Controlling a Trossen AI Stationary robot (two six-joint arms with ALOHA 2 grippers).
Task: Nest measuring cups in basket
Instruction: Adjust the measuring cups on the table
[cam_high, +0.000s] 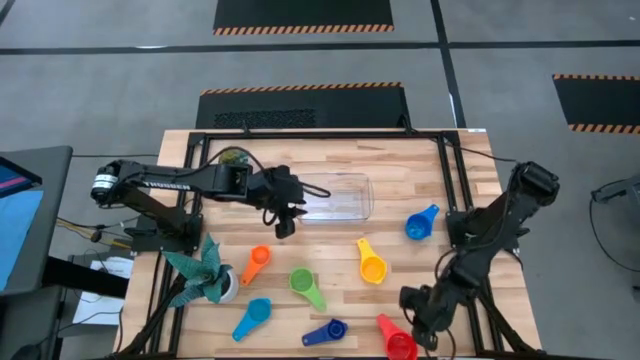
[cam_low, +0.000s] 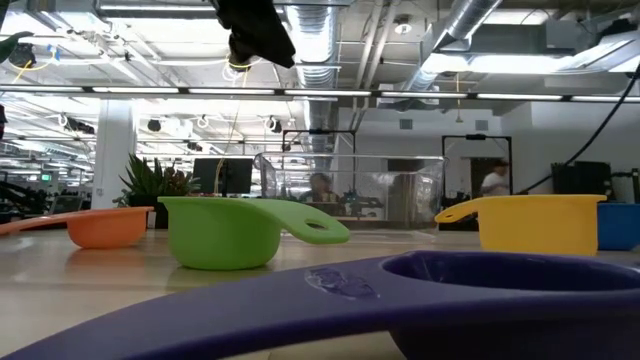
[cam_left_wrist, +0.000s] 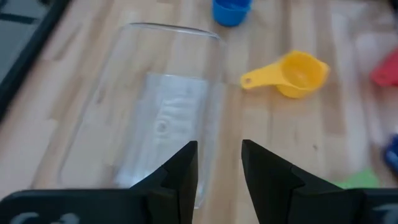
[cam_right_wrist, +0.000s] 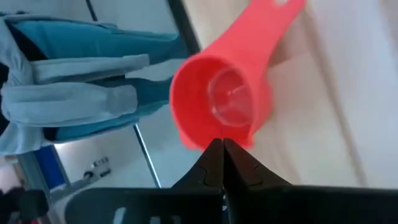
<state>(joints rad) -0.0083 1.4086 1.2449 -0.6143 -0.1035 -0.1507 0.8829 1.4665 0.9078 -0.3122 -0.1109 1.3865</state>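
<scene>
Wooden tabletop carries clear basket, seven scattered measuring cups — potted plant at left edge.

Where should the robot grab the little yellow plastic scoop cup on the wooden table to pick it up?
Probably by the short flat handle of the yellow plastic measuring cup, coming straight down from above. The cup sits upright, mouth up, with the handle pointing toward the clear plastic basket. The handle is thin enough for two fingers to pinch; the round bowl is wider. The right gripper, fingers shut, is nearest.
</scene>
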